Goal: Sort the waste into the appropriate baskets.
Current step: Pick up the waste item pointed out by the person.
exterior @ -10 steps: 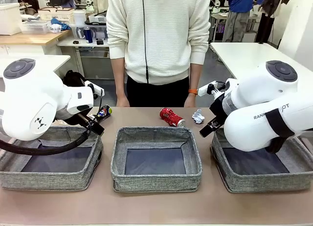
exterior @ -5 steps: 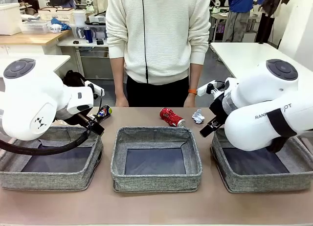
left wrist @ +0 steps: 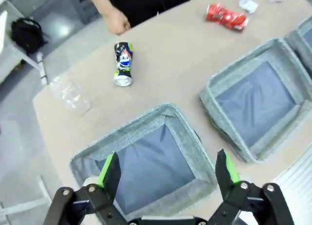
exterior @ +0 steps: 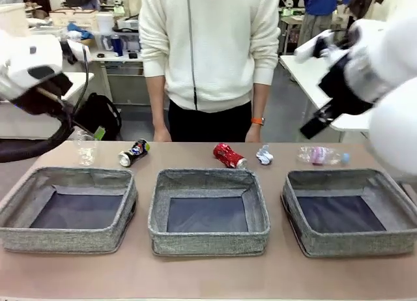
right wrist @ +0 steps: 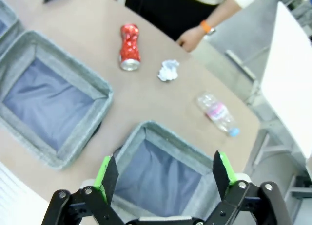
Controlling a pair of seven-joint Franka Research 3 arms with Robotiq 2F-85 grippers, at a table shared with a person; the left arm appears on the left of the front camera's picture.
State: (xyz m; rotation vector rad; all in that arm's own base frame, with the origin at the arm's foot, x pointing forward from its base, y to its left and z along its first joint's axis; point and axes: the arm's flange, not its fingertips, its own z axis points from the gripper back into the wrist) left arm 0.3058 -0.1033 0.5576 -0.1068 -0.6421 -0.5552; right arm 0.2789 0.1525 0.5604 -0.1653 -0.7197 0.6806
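Note:
Five pieces of waste lie in a row along the far side: a clear cup (exterior: 85, 149), a dark printed can (exterior: 133, 152), a crushed red can (exterior: 229, 156), a white paper wad (exterior: 264, 155) and a clear bottle (exterior: 322, 156). Three grey baskets sit in front of them, left (exterior: 65, 239), middle (exterior: 208, 241) and right (exterior: 355, 242). My left gripper (left wrist: 168, 169) hangs open high above the left basket (left wrist: 146, 120), with the dark can (left wrist: 122, 64) and cup (left wrist: 69, 91) beyond it. My right gripper (right wrist: 165, 174) hangs open high above the right basket (right wrist: 168, 135), with the bottle (right wrist: 218, 113) beyond it.
A person in a white sweater stands at the far edge, one hand (left wrist: 117, 23) near the dark can and the other hand (right wrist: 190, 39) near the paper wad (right wrist: 168, 70). Both white arms (exterior: 32, 73) (exterior: 371, 66) are raised at the sides. Bare table lies in front of the baskets.
Both arms have risen and pulled back from low over the outer baskets. The cup and the bottle, hidden behind them before, now show. Both grippers stay open.

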